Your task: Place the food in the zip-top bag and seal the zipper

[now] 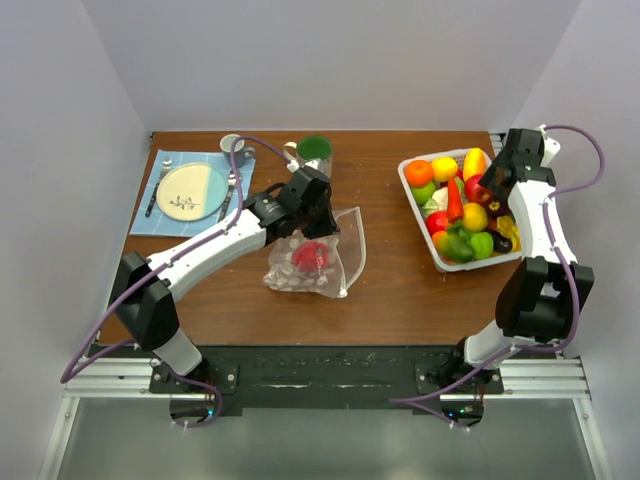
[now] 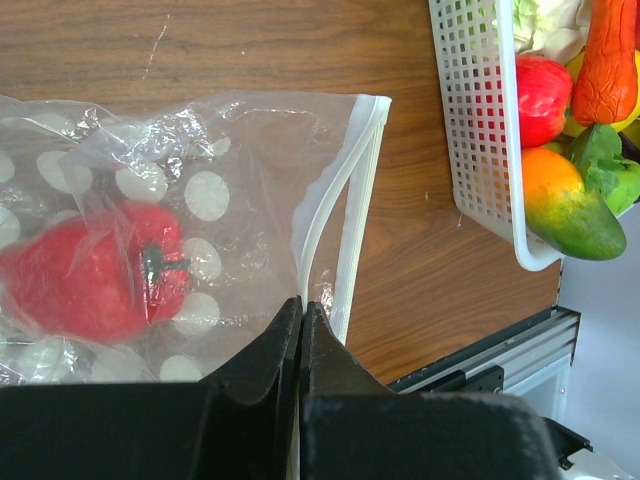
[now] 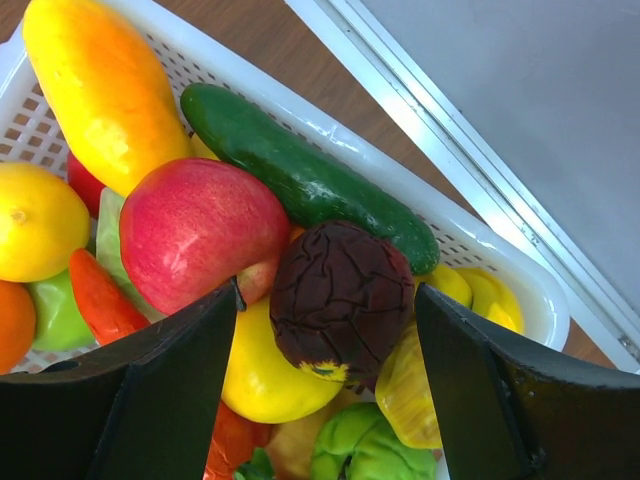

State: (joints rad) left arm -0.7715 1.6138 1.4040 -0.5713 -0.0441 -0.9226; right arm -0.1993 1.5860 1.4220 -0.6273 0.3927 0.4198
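One dotted bag (image 2: 230, 150) lies left of centre on the desk (image 1: 400, 300) holding one red pepper (image 2: 95, 270). The left gripper (image 2: 302, 312) is clenched on the bag's edge at the zipper (image 2: 320, 205), whose two strips gape apart. One white basket (image 2: 470, 120) at the right holds the remaining food, among it one mango (image 3: 100, 90), one apple (image 3: 200, 235), one cucumber (image 3: 310, 175) and one dark brown fruit (image 3: 340, 290), which the released right gripper (image 3: 327, 300) straddles with its jaws apart. The brown wooden desk, enclosed by white walls (image 1: 330, 60), also bears one plate (image 1: 192, 191) on a blue mat (image 1: 168, 160) and one cup (image 1: 231, 143).
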